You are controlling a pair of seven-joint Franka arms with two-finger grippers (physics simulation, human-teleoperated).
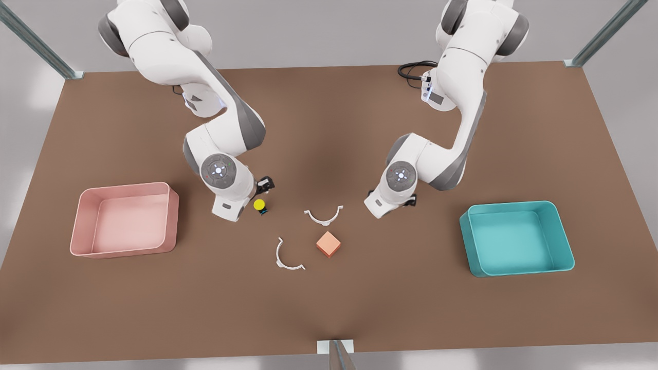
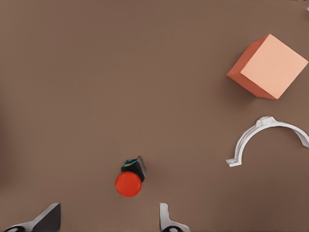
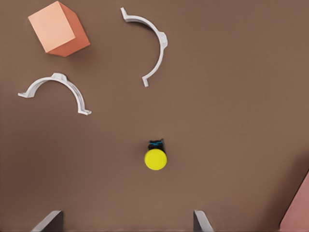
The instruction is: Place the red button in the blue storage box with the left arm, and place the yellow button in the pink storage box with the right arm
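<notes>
Red button (image 2: pixel 128 184) before the left tool (image 2: pixel 108 220), yellow button (image 3: pixel 156 159) before the right tool (image 3: pixel 126 221), both tools spread apart.

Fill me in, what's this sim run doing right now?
Both Franka arms are low over the table, nothing gripped yet. The left gripper, fingers open, hovers by the red button, on the side of the blue storage box. The right gripper, also open, hovers by the yellow button, near the pink storage box. Both boxes hold nothing. An orange cube and two white curved clips lie mid-table.
</notes>
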